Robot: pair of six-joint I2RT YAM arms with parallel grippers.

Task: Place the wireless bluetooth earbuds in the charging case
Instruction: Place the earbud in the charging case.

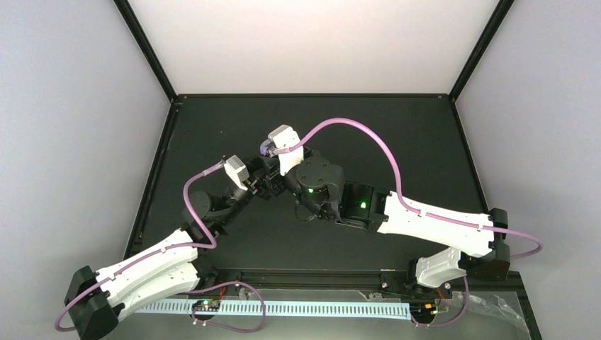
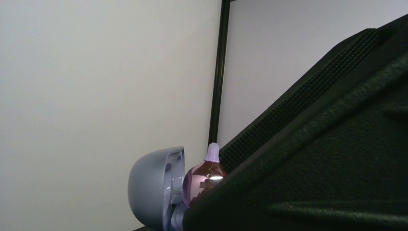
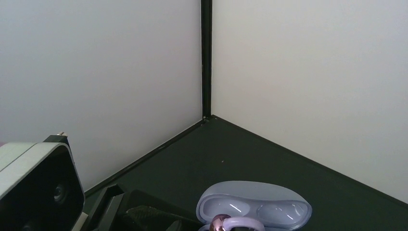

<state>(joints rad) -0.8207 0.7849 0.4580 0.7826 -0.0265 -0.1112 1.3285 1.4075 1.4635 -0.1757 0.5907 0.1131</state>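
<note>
The charging case [image 3: 255, 206], a pale lavender-blue clamshell, is seen open near the middle of the dark worktop [image 1: 411, 142], where the two arms meet. Its lid is stood up, and two shallow glossy hollows are shown on the lid's inner face. At the case's lower half, one earbud [image 2: 206, 177] is seen: a glossy mauve body with a pale lavender tip pointed upward, set just beside the raised lid. Whether it is fully seated cannot be told, as the lower half is cut off by the frame edge. A second earbud cannot be made out.

The left pincer [image 1: 261, 167] is drawn narrow, one dark finger [image 2: 312, 154] being pressed close against the case; whether the case is clamped cannot be told. The right pincer [image 1: 272, 156] is hidden beneath its own wrist, and its state cannot be told.
</note>
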